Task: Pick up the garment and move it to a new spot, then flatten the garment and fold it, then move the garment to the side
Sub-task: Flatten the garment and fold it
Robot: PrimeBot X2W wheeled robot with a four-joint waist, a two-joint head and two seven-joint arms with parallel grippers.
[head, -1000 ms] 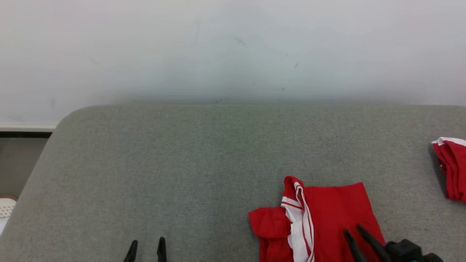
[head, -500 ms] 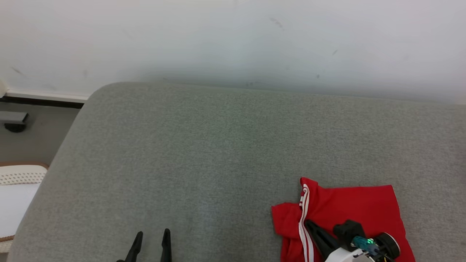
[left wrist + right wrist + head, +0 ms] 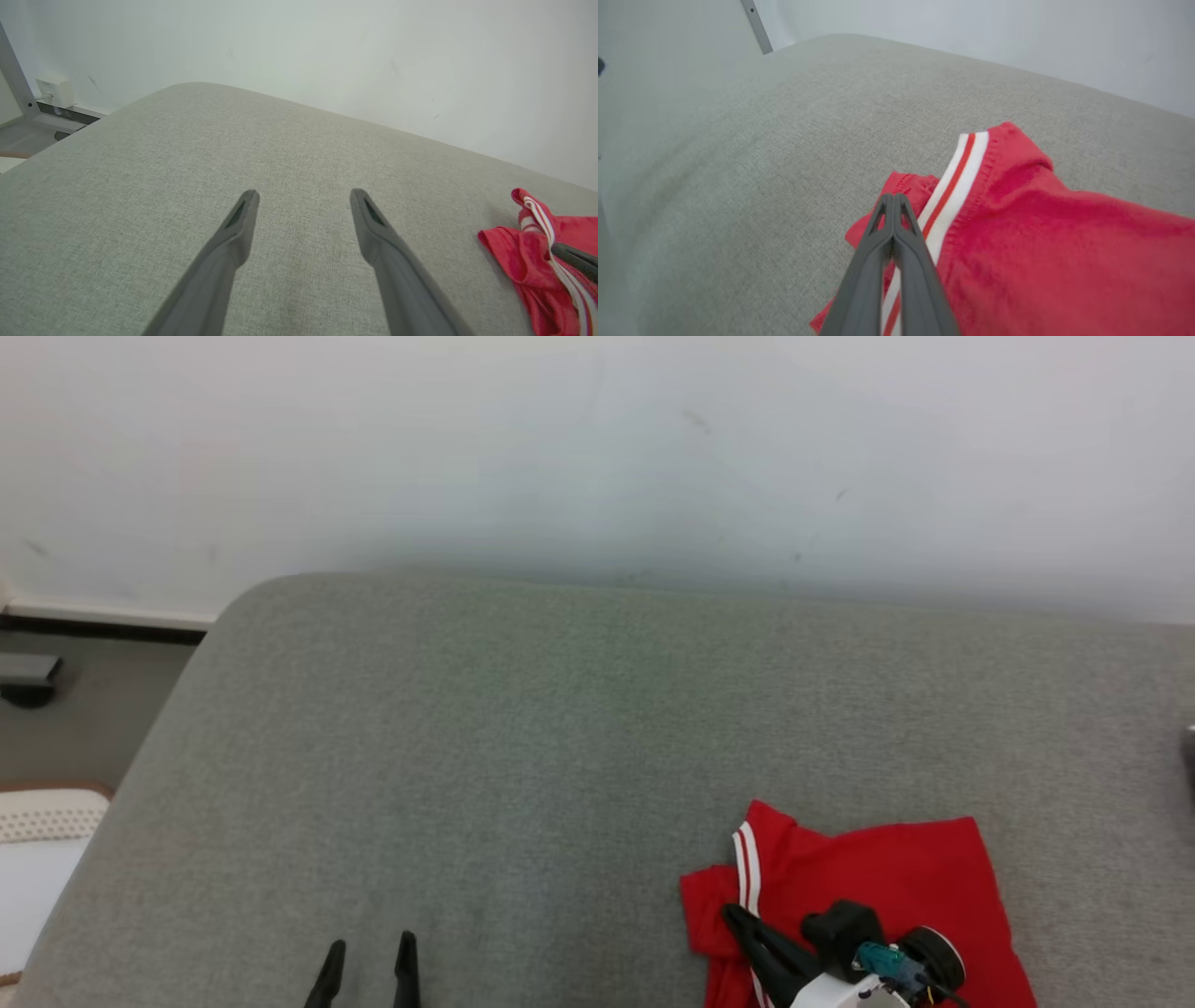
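Observation:
The garment (image 3: 887, 877) is a red piece with a white-and-red striped band, lying crumpled on the grey cushion (image 3: 560, 728) at the lower right of the head view. My right gripper (image 3: 733, 915) is shut, its fingers pressed together over the garment's left edge beside the striped band. In the right wrist view the gripper (image 3: 893, 198) lies over the red cloth (image 3: 1041, 233), and I see no cloth between the fingers. My left gripper (image 3: 366, 947) stands open over bare cushion at the lower left. In the left wrist view it (image 3: 303, 193) is well left of the garment (image 3: 528, 252).
A white wall rises behind the cushion. The cushion's rounded left edge drops to a grey floor with a dark fitting (image 3: 28, 677) and a white perforated object (image 3: 37, 812). Bare cushion spreads left of and behind the garment.
The head camera has shifted. My right gripper has shut and moved from the garment's right part to its left edge. The striped band now shows narrower. The left gripper stays open.

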